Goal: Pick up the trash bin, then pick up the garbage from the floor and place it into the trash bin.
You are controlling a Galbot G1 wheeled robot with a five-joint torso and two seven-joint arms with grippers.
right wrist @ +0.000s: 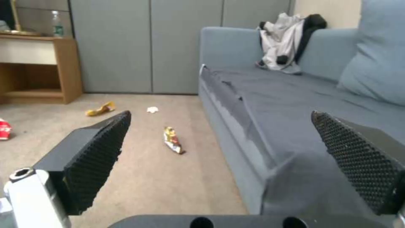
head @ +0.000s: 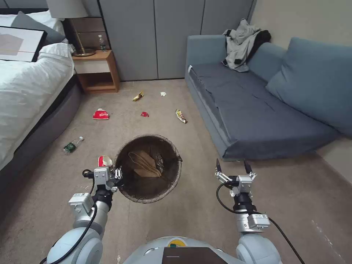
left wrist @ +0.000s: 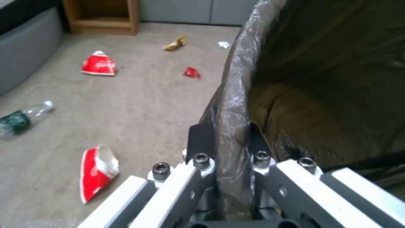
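Note:
The trash bin (head: 148,136), round with a dark bag folded over its rim (left wrist: 236,79), is in front of me with tan folded paper (head: 145,163) inside. My left gripper (head: 116,174) is shut on the bin's rim, one finger on each side of the bag (left wrist: 230,136). A crushed red-and-white cup (head: 104,160) lies just beside it. Farther off on the carpet are another cup (head: 101,114), a green-labelled bottle (head: 72,145), a red wrapper (head: 144,114), a yellow wrapper (head: 138,96), a tissue scrap (head: 163,94) and a snack wrapper (head: 180,116). My right gripper (head: 233,167) hangs open and empty right of the bin.
A bed (head: 29,91) runs along the left and a blue sofa (head: 256,102) with clothes (head: 242,44) along the right. A wooden nightstand (head: 97,69) stands at the back left before grey wardrobe doors. Open carpet lies between bed and sofa.

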